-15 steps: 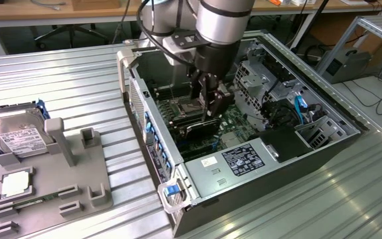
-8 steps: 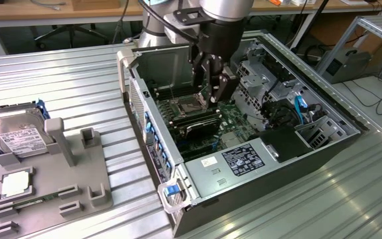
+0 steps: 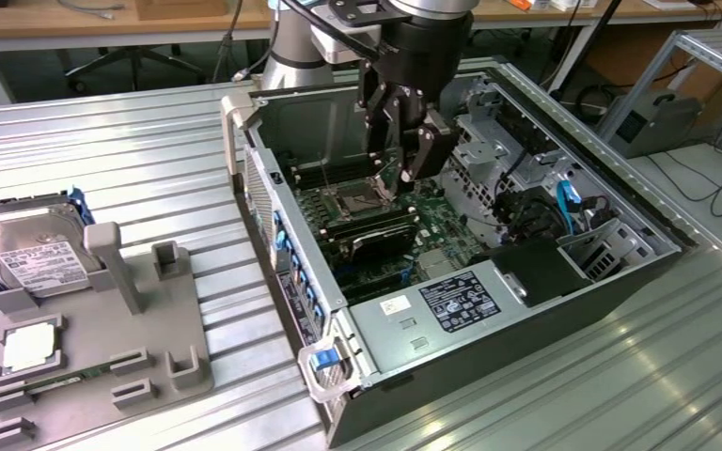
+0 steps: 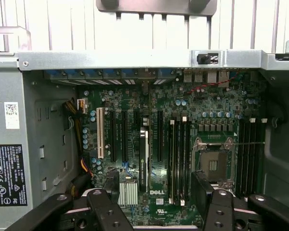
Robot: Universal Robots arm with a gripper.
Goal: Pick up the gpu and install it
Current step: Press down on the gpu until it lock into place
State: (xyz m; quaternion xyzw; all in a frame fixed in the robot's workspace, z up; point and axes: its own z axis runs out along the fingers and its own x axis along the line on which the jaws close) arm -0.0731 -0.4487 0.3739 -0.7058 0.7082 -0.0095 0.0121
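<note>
1. An open computer case is seen lying on a ribbed metal table.
2. The gripper is held above the inside of the case, over the green motherboard.
3. Its fingers are spread wide apart, and nothing is held between them.
4. The gpu is seen already sitting in the case, standing on its edge in a slot on the motherboard.
5. In the wrist view, the gpu is seen as a thin dark card among the long black slots.
6. The gpu is not touched by the gripper, which is just above it.
7. An empty square chip socket is seen near the gpu, on the far side of it in the exterior view.
8. A grey power box with a black label is seen at the near end of the case.
9. A grey holder tray is placed on the table at the exterior view's left, well apart from the case.
10. A silver hard drive is leaned in the tray, and a small square chip is laid flat on it.
</note>
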